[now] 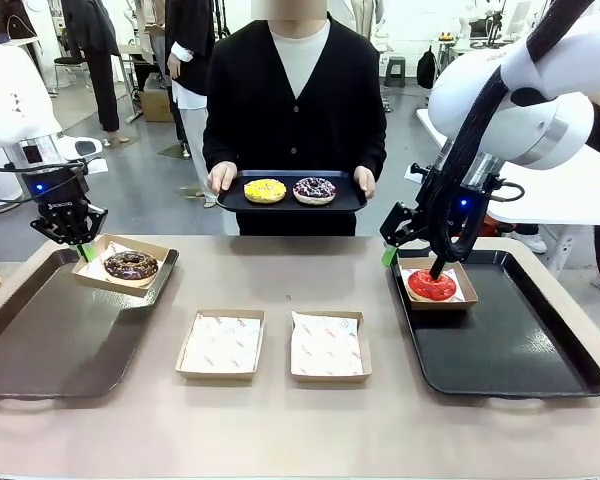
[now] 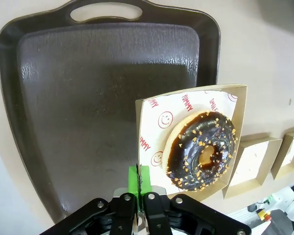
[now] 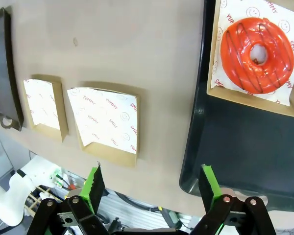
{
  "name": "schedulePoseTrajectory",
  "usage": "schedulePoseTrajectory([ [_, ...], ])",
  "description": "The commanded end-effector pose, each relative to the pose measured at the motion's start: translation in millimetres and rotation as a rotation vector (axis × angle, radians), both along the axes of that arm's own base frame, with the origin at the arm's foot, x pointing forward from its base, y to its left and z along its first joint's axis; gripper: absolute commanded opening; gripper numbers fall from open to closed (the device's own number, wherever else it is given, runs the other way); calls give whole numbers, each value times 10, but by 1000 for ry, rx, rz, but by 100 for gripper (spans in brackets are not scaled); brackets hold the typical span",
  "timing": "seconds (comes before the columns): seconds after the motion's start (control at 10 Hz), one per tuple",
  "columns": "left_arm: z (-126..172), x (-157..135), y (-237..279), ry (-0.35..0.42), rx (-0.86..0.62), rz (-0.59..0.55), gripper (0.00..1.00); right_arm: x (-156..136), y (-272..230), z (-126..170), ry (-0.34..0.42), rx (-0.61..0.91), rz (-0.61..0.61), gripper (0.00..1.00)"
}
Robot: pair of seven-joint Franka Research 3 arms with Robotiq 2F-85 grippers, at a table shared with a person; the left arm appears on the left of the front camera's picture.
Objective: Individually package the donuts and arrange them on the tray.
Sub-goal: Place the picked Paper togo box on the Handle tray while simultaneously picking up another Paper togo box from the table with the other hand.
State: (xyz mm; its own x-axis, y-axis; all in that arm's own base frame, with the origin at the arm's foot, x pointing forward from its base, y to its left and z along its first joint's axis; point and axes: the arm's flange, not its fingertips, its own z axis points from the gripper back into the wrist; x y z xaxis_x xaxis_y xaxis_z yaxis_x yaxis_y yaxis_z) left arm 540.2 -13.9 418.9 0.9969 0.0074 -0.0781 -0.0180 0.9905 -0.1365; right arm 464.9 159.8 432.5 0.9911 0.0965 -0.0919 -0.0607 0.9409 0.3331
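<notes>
While the left pincer [image 2: 139, 180] is pinched shut on just one edge of the cardboard box [image 2: 237, 105] carrying the chocolate donut [image 2: 201, 149], that box sits mostly over the left tray [image 2: 88, 98], close to its right rim. That's my worry tbh. Thin card held by one edge could flex or slip out, and with the rim close by the box could tip and let the donut slide off the liner. I can't tell if it's lifted or resting. The right pincer [image 3: 152, 182] is spread wide with nothing in it, at the far left corner of the right tray [image 3: 225, 161]. The red donut [image 3: 257, 54] is already boxed at the upper right of that frame, near the tray's corner, so a careless move could nudge it. The yellow donut [image 1: 265, 190] and purple donut [image 1: 314, 190] are unboxed on a small tray [image 1: 230, 203] the person [image 1: 295, 90] holds, upper middle of the front view, with two empty boxes [image 1: 220, 343] waiting lower centre. As for direction, the donuts are rings, so no real long axis. All lie flat, glaze and hole facing up. The chocolate one's box sits a bit skewed to the tray edges.
</notes>
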Motion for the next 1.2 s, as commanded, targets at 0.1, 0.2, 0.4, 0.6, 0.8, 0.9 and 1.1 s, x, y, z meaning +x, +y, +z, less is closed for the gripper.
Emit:
schedulePoseTrajectory([
  [0.1, -37, 72, -64, -22, 73, -19, 1, -159, 259, -49, -58, -76, 11, 100],
  [0.2, -95, 85, -66, -24, 89, -16, 1, -166, 316, -73, -65, -95, -1, 100],
  [0.4, -196, 118, -32, -18, 93, -9, 1, -182, 420, -210, -62, -138, -23, 100],
  [0.6, -244, 94, 39, -24, 79, 4, 1, -273, 560, -341, -64, -175, -10, 100],
  [0.8, -302, 129, 102, -21, 55, 15, 1, -335, 708, -497, -79, -226, -13, 100],
  [0.9, -315, 116, 132, -19, 48, 15, 1, -375, 809, -602, -83, -239, -15, 100],
  [1.1, -341, 130, 149, -19, 37, 14, 1, -370, 899, -741, -73, -257, -32, 100],
])
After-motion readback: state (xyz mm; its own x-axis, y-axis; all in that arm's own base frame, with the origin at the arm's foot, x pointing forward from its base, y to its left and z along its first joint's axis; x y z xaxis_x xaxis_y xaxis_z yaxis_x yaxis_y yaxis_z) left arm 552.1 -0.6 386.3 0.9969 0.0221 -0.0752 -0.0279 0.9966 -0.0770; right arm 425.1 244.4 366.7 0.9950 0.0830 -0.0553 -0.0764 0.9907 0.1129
